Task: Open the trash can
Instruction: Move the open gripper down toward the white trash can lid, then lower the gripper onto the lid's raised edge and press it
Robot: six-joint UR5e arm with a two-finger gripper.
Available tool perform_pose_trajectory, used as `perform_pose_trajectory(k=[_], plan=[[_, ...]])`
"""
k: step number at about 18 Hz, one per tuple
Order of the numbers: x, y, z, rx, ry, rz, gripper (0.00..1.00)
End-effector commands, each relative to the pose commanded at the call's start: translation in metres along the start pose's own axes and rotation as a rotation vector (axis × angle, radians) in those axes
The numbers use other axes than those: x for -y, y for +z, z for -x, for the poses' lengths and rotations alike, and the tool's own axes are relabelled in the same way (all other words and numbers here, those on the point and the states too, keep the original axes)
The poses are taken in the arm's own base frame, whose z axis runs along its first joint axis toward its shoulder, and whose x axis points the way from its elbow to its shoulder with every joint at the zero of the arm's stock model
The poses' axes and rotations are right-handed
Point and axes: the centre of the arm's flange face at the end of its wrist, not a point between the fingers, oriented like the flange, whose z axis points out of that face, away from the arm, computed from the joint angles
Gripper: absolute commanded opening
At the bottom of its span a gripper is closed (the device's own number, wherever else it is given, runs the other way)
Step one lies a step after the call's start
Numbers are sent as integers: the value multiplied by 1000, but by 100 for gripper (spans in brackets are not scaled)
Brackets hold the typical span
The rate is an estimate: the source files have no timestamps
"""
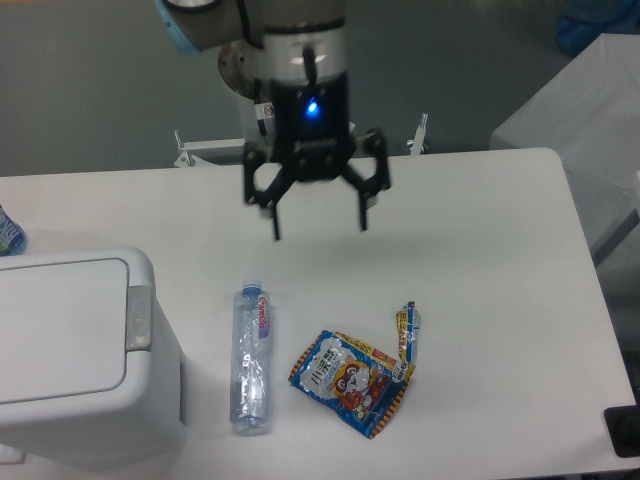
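The trash can (75,355) is sitting at the near left corner of the table (480,210), its flat lid (55,330) lying closed and a small grey tab (138,318) showing on the right edge. Just to its right a clear plastic bottle (250,358) is lying on its side, cap pointing away. Beside that, a crumpled snack wrapper (358,370) is resting flat — blue and orange, its print too small to read. Farther back, the gripper (318,228) is hanging over the middle of the table, fingers spread apart and holding nothing, a blue light glowing on its body — probably above the surface, not touching it.
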Motion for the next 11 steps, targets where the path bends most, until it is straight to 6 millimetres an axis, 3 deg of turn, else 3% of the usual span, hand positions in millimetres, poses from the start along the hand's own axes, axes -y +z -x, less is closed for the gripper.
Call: perform_pose_trajectory(k=[4,11], plan=[[-8,12,-30,-29,-87,25,100],[-19,25,-56,-62,-139,62,100]])
